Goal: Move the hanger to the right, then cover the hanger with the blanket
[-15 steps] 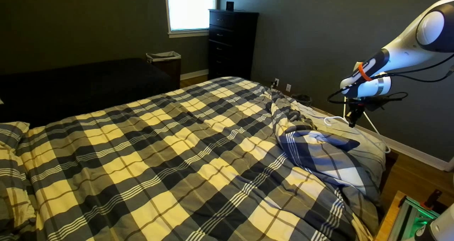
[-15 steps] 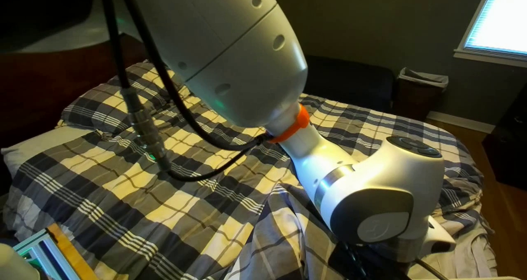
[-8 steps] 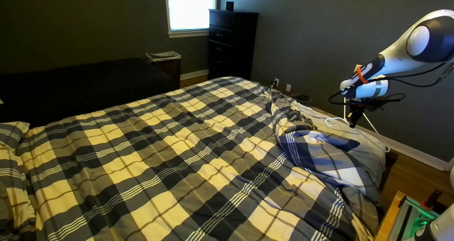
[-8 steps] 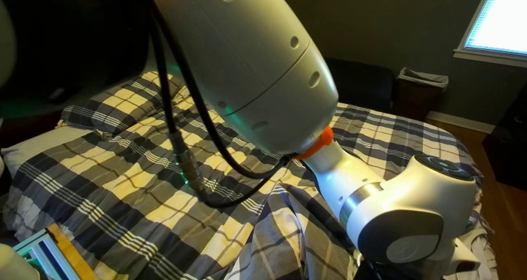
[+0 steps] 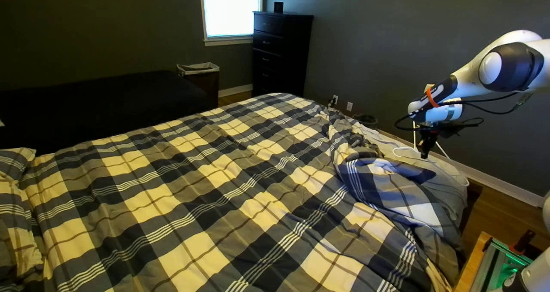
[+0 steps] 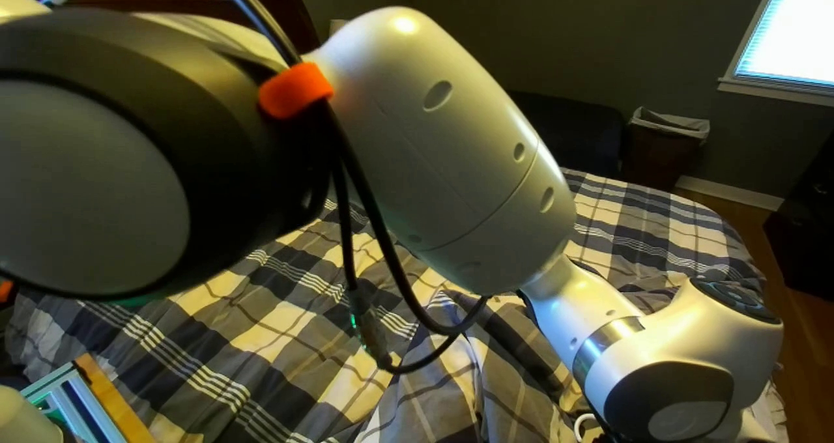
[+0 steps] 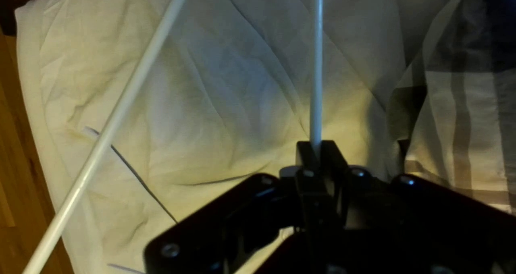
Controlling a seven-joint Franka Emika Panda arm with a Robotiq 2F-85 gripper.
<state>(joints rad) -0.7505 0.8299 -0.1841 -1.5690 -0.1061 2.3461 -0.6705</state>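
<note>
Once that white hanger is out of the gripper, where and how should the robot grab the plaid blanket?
I'd pinch the plaid blanket at its bunched edge, from above, on the side of the pale sheet. The cloth stands raised and crumpled there, so it should pinch easily; the rest lies mostly spread out.

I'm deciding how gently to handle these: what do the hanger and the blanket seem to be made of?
Hanger: probably plastic or plastic-coated metal, judging by its smooth, straight white bars with a soft sheen.
Blanket: cloth with a matte finish, perhaps woven cotton; it wrinkles and bunches into soft folds.
</note>
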